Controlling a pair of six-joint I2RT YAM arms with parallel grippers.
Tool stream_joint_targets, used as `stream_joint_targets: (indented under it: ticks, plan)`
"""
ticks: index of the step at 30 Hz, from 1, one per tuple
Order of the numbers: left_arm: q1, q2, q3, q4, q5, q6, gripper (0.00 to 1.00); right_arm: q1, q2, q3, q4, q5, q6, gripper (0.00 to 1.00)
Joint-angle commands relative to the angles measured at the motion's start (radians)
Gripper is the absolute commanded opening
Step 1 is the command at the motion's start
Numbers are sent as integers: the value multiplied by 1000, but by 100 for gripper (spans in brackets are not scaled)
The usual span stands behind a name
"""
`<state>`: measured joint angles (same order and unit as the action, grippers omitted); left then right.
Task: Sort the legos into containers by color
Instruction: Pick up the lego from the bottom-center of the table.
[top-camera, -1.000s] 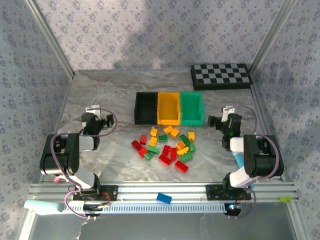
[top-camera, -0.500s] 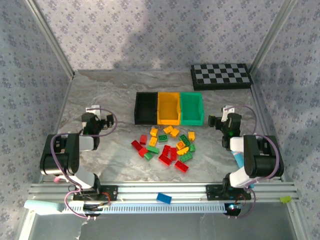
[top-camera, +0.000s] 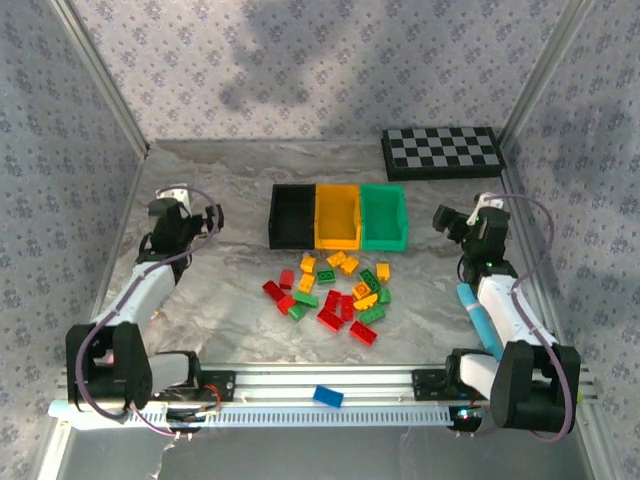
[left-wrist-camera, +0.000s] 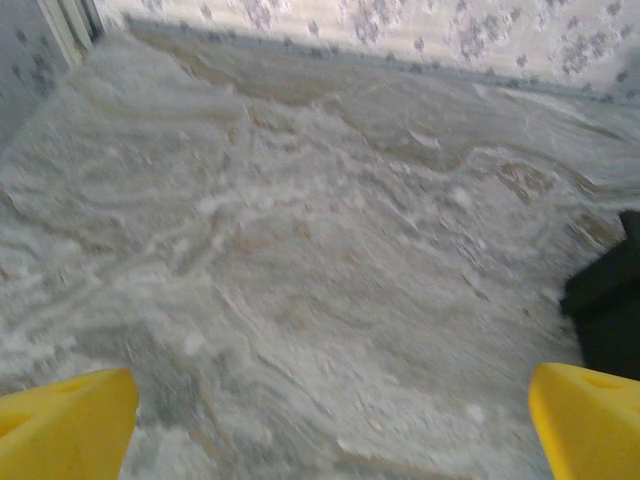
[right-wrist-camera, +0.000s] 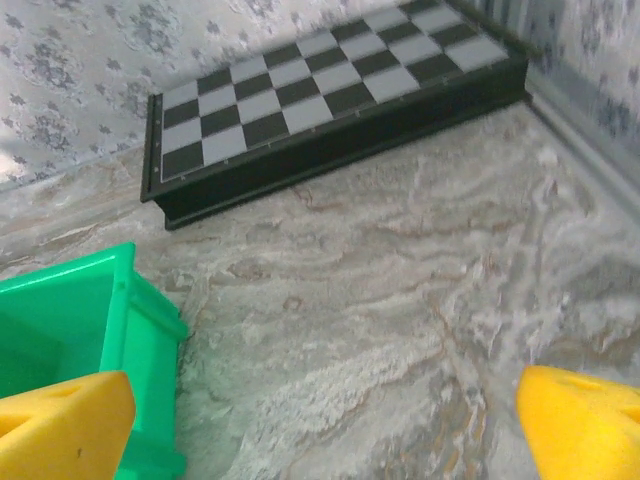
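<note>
The legos (top-camera: 330, 290), red, yellow and green bricks, lie in a loose cluster on the marble-patterned table (top-camera: 220, 180), near the centre of the top view. At 12 o'clock from the cluster, close to it, the containers stand in a joined row: black bin (top-camera: 290, 240), yellow-orange bin (top-camera: 337, 241) and green bin (top-camera: 385, 241), left to right. The left gripper (top-camera: 212, 221) sits at 10 o'clock from the cluster, well apart from it and near the black bin's left side. In the left wrist view its yellow fingers (left-wrist-camera: 65, 425) are spread wide with bare table between them. The right gripper (top-camera: 447, 220) sits at 2 o'clock from the cluster, near the green bin's right side. Its fingers (right-wrist-camera: 60, 425) are likewise spread wide and grip nothing. The checkerboard (top-camera: 442, 152) lies in the far right corner, at 1 o'clock. A lone blue brick (top-camera: 327, 396) rests on the aluminium rail (top-camera: 400, 380) at 6 o'clock.
</note>
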<state>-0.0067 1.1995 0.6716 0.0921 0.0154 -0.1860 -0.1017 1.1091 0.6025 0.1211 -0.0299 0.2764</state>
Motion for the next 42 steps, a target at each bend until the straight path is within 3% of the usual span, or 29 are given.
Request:
stream_joint_targets:
  ticks: [1, 5, 11, 19, 25, 36, 42]
  plan:
    - [7, -26, 31, -201, 134, -90, 100, 52, 7, 70, -265, -146, 79, 99]
    - [7, -53, 25, -295, 240, -139, 100, 227, 12, 141, -481, -130, 14, 98]
    - [-1, -111, -51, -278, 361, -229, 100, 503, 13, 177, -646, -74, 109, 90]
    - [-41, -71, -69, -210, 388, -267, 100, 844, 110, 231, -735, 88, 194, 78]
    - [-105, -7, -53, -173, 387, -286, 100, 926, 233, 252, -727, 124, 203, 74]
    - [-201, 32, -45, -157, 322, -295, 100, 915, 347, 273, -670, 142, 168, 70]
    - [-218, 44, -38, -156, 316, -292, 100, 916, 388, 290, -651, 136, 162, 57]
